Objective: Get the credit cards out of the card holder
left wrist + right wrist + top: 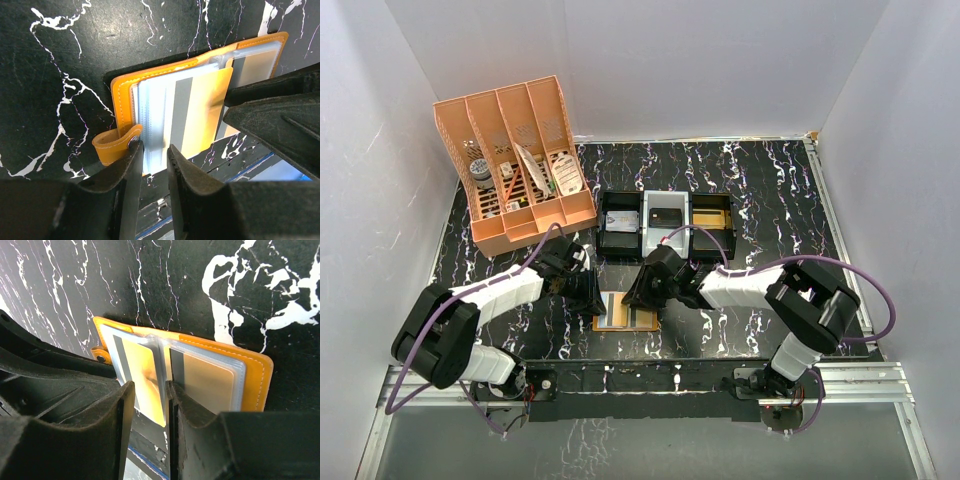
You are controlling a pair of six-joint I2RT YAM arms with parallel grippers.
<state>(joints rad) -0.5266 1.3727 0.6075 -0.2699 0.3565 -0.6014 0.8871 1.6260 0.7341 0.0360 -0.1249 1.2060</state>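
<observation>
The orange card holder (620, 314) lies open near the table's front edge, between both grippers. Its clear sleeves hold gold credit cards (202, 112) with grey stripes. My left gripper (155, 152) stands at the holder's left edge. Its jaws are a narrow gap apart, with the pale sleeve edges at their tips and one finger beside the snap strap (112, 145). My right gripper (150, 390) is open astride a raised sleeve leaf holding a gold card (142, 380). The leaf rests against one finger. Another card (210, 382) lies flat in the holder (257, 375).
A large orange desk organizer (515, 165) stands at the back left. Behind the holder is a black tray (602, 215) with three compartments, holding a small black box (665, 217) and a gold block (712, 226). White walls close in three sides.
</observation>
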